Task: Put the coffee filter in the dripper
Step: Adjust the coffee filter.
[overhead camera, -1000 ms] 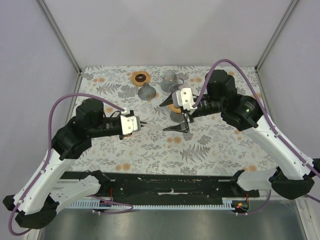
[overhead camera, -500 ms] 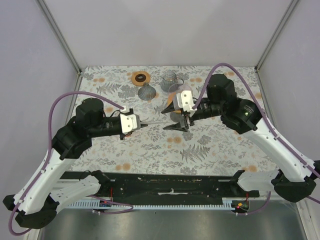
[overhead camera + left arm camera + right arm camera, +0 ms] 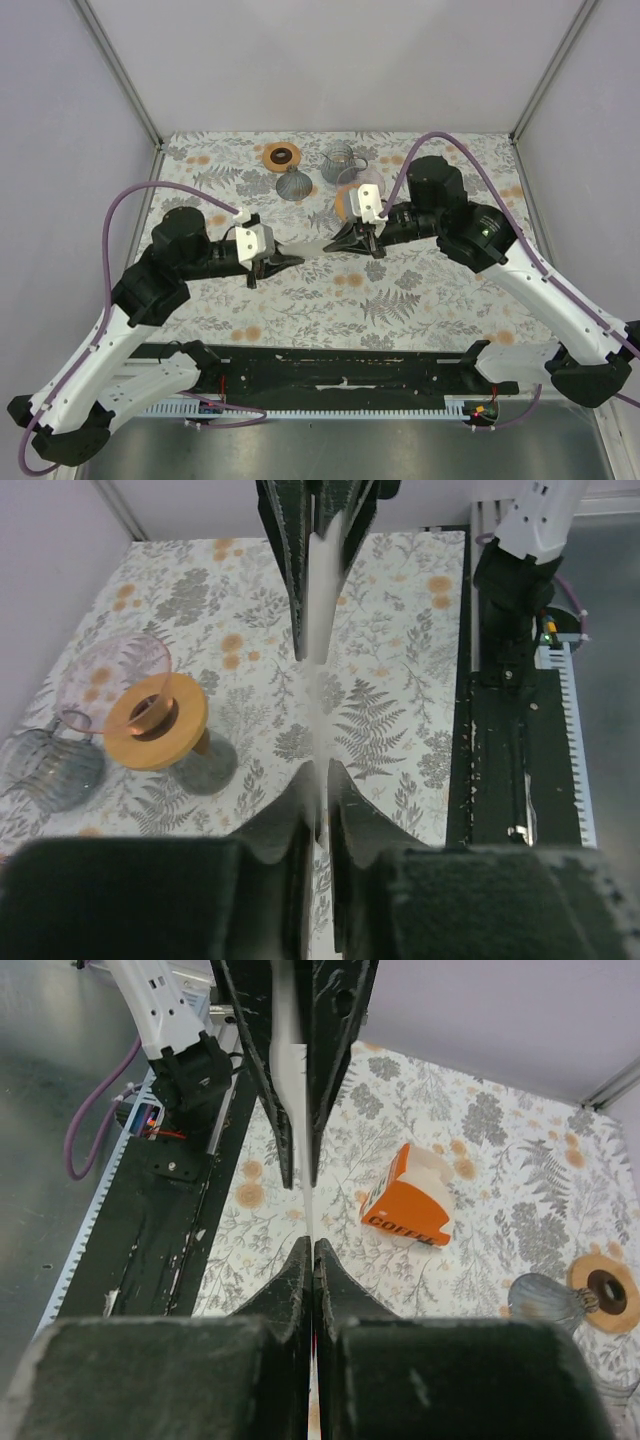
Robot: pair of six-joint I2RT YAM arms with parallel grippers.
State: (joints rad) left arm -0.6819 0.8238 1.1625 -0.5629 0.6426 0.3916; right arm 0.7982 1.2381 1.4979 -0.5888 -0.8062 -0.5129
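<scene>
Paper is what both arms meet on. From above, the coffee filter (image 3: 315, 246) shows as a pale strip lifted off the flowered table (image 3: 430, 290), its long axis running left to right. The left gripper (image 3: 292, 260) is pinched on one end and the right gripper (image 3: 338, 243) on the other, tips facing each other. The dripper (image 3: 283, 155) sits well apart from it, toward the back wall. The filter lies on the arms' side of the dripper and a little to its left. A dark grey ribbed cone (image 3: 293, 183) stands well to the left of the dripper, and a clear glass jug (image 3: 340, 162) is behind the dripper, a little to its left. The right gripper looks plainly nearer the dripper.

From the left wrist the filter is edge-on, a thin white line running from the closed near fingers into the opposite pair, so the sheet stands upright and folded flat. The dripper is left of centre in this view.

From the right wrist the same white sliver sits between shut fingers. Another wooden ring, not the dripper, shows low at the right edge with the ribbed cone beside it, and an orange-and-white packet (image 3: 410, 1200) lies well apart from the dripper.

My guess: the filter must travel away from the arm bases and to the right, and the fold must open before it seats
</scene>
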